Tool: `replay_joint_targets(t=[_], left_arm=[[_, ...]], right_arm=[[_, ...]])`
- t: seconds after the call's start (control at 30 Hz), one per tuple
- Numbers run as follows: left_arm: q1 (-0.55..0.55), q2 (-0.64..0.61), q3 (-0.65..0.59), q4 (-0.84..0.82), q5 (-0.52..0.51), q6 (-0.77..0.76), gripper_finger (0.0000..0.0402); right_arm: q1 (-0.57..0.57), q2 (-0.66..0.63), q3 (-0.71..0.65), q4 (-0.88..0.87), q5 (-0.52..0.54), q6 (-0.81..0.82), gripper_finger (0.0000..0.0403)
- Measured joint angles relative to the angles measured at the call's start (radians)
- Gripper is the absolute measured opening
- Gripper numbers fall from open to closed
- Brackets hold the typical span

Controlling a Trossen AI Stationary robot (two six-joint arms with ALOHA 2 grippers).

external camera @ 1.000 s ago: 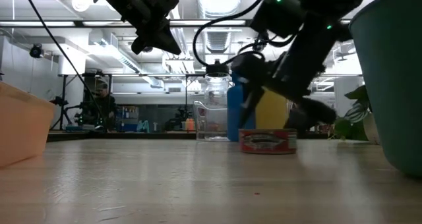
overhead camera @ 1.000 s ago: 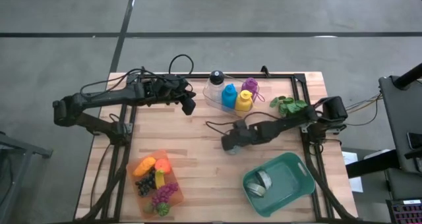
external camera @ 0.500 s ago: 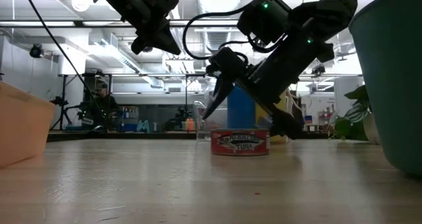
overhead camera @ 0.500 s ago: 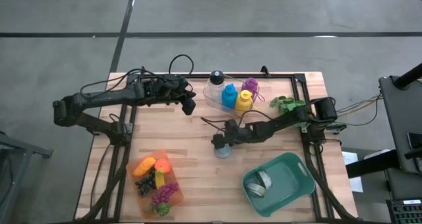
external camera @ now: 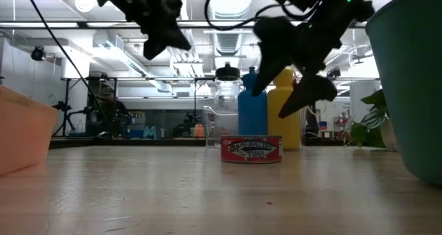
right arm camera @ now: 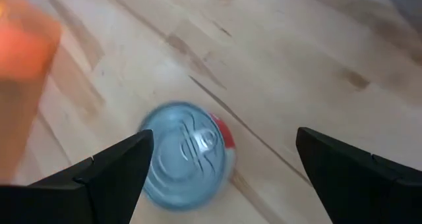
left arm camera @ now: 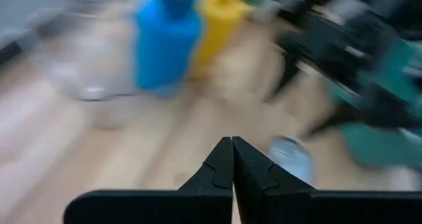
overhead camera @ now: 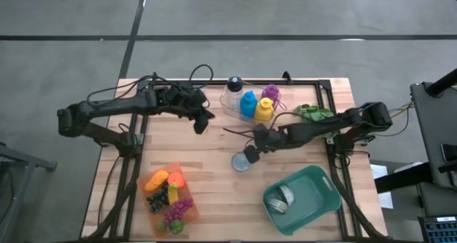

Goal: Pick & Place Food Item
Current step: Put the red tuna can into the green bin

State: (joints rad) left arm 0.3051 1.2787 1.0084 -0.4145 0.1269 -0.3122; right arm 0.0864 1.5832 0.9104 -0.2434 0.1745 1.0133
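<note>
A flat tin can (overhead camera: 241,161) with a silvery lid and red label stands upright on its base on the wooden table; it also shows in the low view (external camera: 251,150) and the right wrist view (right arm camera: 188,158). My right gripper (overhead camera: 250,151) hangs open just above it and slightly to its right, fingers spread wide (external camera: 289,86), touching nothing. My left gripper (overhead camera: 202,122) is shut and empty, held high over the far left part of the table (external camera: 163,36); its closed fingers (left arm camera: 232,148) point toward the bottles.
A teal bin (overhead camera: 323,188) at the near right holds two more cans. An orange tray (overhead camera: 170,198) of toy fruit sits near left. A clear jar, a blue bottle (overhead camera: 248,103) and a yellow one stand at the far edge, leafy greens (overhead camera: 311,113) to their right.
My right gripper, fingers wide around the can, slid it a little toward the table's left edge. It then rose clear of the can, drew back toward the right and rolled its wrist. The can stays upright on the table. My left gripper swung a little at the wrist.
</note>
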Motion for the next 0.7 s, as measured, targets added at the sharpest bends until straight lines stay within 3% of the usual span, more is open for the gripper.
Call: replay_joint_targets(t=[0.1,0.23,0.4,0.57,0.7], left_arm=[[-0.021,0.002,0.000,0.019,0.112,0.025,0.0001],[-0.077,0.007,0.000,0.027,0.117,0.105,0.0001],[-0.181,0.047,-0.020,0.044,0.117,0.327,0.0001],[-0.285,0.112,-0.098,0.222,0.118,0.520,0.0001],[-0.308,0.156,-0.131,0.346,0.121,0.557,0.0001]], right_arm=[[0.006,-0.045,0.000,-0.056,-0.001,-0.076,0.0370],[0.015,-0.080,0.000,-0.068,-0.005,-0.120,0.0370],[0.016,-0.087,-0.001,-0.064,-0.016,-0.108,0.0370],[0.016,-0.082,-0.002,-0.076,-0.017,-0.185,0.0370],[0.030,-0.081,-0.002,-0.091,-0.019,-0.206,0.0370]])
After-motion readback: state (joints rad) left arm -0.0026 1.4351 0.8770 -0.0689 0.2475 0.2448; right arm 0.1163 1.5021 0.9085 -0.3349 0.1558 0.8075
